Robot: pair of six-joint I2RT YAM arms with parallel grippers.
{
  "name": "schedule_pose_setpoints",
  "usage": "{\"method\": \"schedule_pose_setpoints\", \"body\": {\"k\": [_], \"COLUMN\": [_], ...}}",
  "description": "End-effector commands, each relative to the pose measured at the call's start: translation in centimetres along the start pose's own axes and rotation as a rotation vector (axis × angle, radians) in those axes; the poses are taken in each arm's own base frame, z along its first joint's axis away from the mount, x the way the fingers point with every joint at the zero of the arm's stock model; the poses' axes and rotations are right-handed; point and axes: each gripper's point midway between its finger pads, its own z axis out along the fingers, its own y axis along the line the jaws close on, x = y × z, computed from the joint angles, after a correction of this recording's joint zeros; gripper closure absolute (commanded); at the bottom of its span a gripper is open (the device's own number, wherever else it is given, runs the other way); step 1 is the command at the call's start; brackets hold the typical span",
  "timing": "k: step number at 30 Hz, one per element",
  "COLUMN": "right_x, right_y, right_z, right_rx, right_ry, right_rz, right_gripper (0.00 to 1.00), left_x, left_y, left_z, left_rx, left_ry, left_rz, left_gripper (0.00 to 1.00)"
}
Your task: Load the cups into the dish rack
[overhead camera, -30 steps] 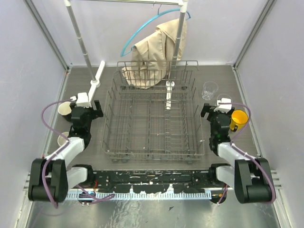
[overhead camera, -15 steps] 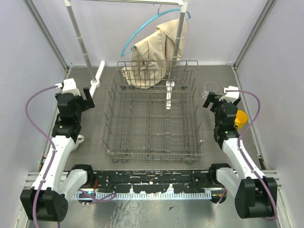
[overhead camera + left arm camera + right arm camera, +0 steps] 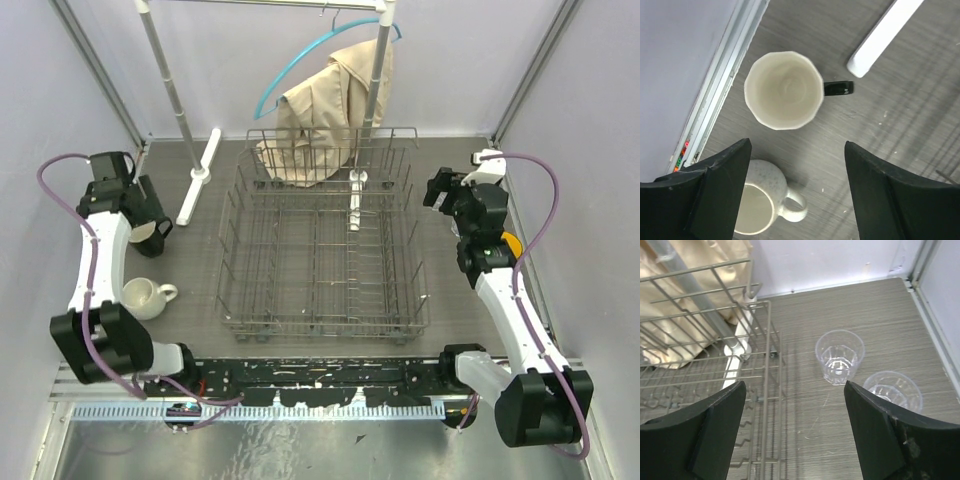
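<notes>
Filling the desk's middle stands the grey wire dish rack [image 3: 232, 240]. Left jaws hang wide apart, gripping nothing, above the black mug [image 3: 785, 90] by the left edge, with the white mug [image 3: 760, 205] just nearer. A yellow mug [image 3: 512, 243] sits at the right edge. Right jaws gape wide, empty, over the far tumbler [image 3: 839, 356] and near tumbler [image 3: 892, 390], both towards the far right corner.

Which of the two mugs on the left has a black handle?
The faceted mug with the cream inside; the round speckled white mug beside it has a white handle.
</notes>
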Motion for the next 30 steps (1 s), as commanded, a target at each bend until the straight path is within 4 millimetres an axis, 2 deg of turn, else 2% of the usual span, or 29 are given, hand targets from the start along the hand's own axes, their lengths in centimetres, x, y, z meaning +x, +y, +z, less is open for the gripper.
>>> {"method": "schedule_pose_setpoints", "body": {"k": [1,7,12,13,15,16,30], "right_x": [-2.5,-2.6,-2.0,-1.8,-1.7,-1.6,-0.8], "right_y": [2.8,3.0,2.8,2.7,2.7,2.7,2.8], "right_z": [-0.1,-0.1,0.1,0.1,0.2,0.2,0.9], "right_rx": [-0.124,-0.136,-0.126,-0.124,-0.125,-0.125,-0.129], "right_ry": [-0.024,-0.028,-0.018,-0.014,-0.009,-0.007,0.005], "right_rz": [0.035,0.027,0.027,0.026,0.027,0.028,0.021], "right_gripper": [0.15,0.15,0.14,0.14,0.13,0.13,0.13], "left_x": [2.1,2.6,3.1,3.1,3.6,3.7,3.1], "left_y": [0.0,0.5,0.6,0.5,0.4,0.3,0.3], "left_z": [1.3,1.9,2.5,2.7,3.2,3.5,6.4], "left_rx": [0.095,0.101,0.116,0.118,0.121,0.123,0.089], "left_ry": [0.151,0.188,0.212,0.206,0.223,0.232,0.22], "left_rz": [-0.024,0.082,0.164,0.162,0.154,0.157,0.164], "left_gripper": [0.21,0.27,0.33,0.36,0.52,0.54,0.53]}}
